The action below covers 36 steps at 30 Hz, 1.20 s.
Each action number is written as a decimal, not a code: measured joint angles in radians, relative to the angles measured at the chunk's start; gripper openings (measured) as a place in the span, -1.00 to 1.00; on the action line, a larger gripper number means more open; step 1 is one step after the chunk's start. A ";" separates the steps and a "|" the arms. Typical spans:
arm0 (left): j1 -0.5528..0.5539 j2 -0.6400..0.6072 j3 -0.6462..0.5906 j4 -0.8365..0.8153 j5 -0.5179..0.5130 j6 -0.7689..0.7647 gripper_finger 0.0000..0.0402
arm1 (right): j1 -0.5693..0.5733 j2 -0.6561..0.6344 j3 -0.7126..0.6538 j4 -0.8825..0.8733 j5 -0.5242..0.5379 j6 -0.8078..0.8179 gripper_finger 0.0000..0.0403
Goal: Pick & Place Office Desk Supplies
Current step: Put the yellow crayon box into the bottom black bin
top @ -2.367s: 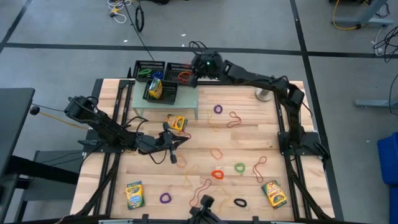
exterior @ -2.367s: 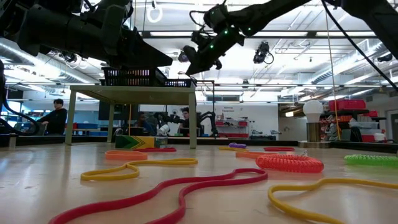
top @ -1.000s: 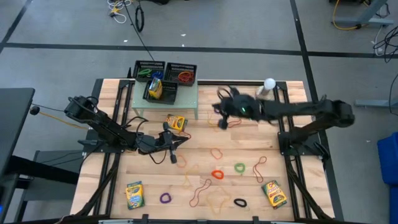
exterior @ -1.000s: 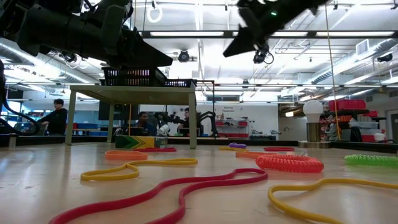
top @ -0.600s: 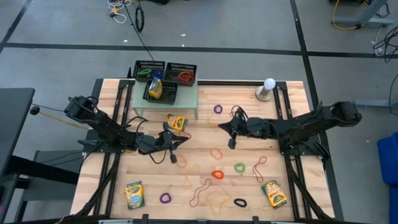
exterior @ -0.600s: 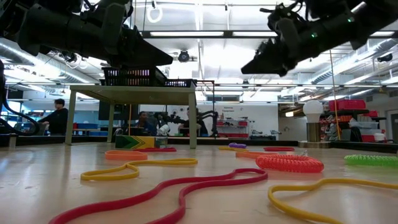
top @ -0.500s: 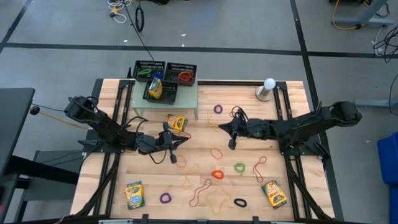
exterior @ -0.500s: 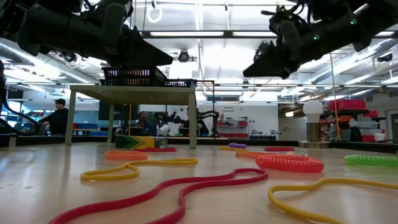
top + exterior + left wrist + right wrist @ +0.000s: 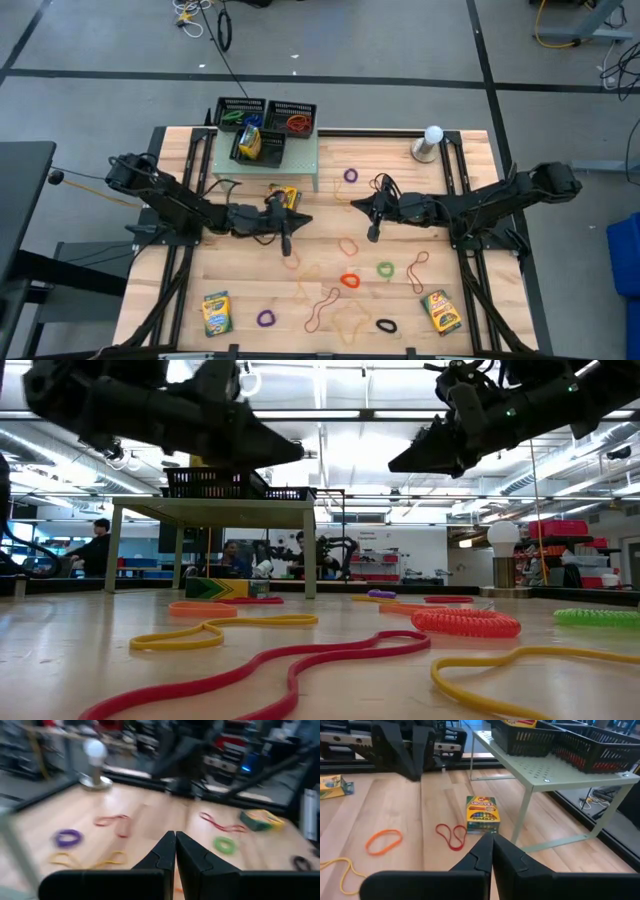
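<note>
My left gripper (image 9: 288,243) hangs shut above the table's middle, just on the near side of a yellow-and-green crayon box (image 9: 283,197) that lies flat beside the shelf. My right gripper (image 9: 372,233) is shut too, in the air to the right of it, above loose rubber bands. Both grippers are clear of the table in the low view, the left gripper (image 9: 293,457) and the right gripper (image 9: 398,465). The right wrist view shows that crayon box (image 9: 482,814), a red band (image 9: 452,835) and an orange band (image 9: 384,841) on the wood. Nothing is between either pair of fingers.
A pale green shelf (image 9: 300,165) at the far left bears black mesh trays (image 9: 290,118), one holding a crayon box (image 9: 250,142). Two more boxes (image 9: 216,312) (image 9: 441,311) lie near the front edge. Bands in several colours lie scattered over the middle. A white ball-topped stand (image 9: 430,140) is far right.
My right gripper has come down and toward the table's near edge, away from the far side, then stopped above the bands. My left gripper has swung a little toward the table's right, nearer the crayon box by the shelf, and rolled about its own line. Both stay shut.
</note>
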 joint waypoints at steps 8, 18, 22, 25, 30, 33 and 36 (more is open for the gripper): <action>-0.110 0.000 0.168 -0.488 -0.058 0.061 -0.97 | 0.002 0.000 0.000 -0.024 -0.001 0.001 -0.92; -0.203 0.000 0.217 -0.850 -0.225 -0.142 -0.93 | 0.002 0.000 0.000 -0.079 -0.004 0.043 -0.92; -0.205 0.000 0.216 -0.941 -0.254 -0.217 -0.90 | 0.002 0.000 0.000 -0.095 -0.004 0.045 -0.92; -0.187 0.000 0.216 -0.938 -0.251 -0.218 -0.90 | 0.002 0.001 0.000 -0.103 -0.004 0.045 -0.92; -0.117 0.000 0.216 -0.937 -0.252 -0.287 -0.81 | 0.003 0.001 0.000 -0.089 -0.074 0.044 -0.92; -0.099 0.000 0.216 -0.937 -0.244 -0.289 -0.69 | 0.003 0.001 0.000 -0.050 -0.080 0.045 -0.92; -0.100 0.000 0.216 -0.950 -0.260 -0.244 -0.57 | 0.003 0.001 0.000 -0.022 -0.083 0.055 -0.92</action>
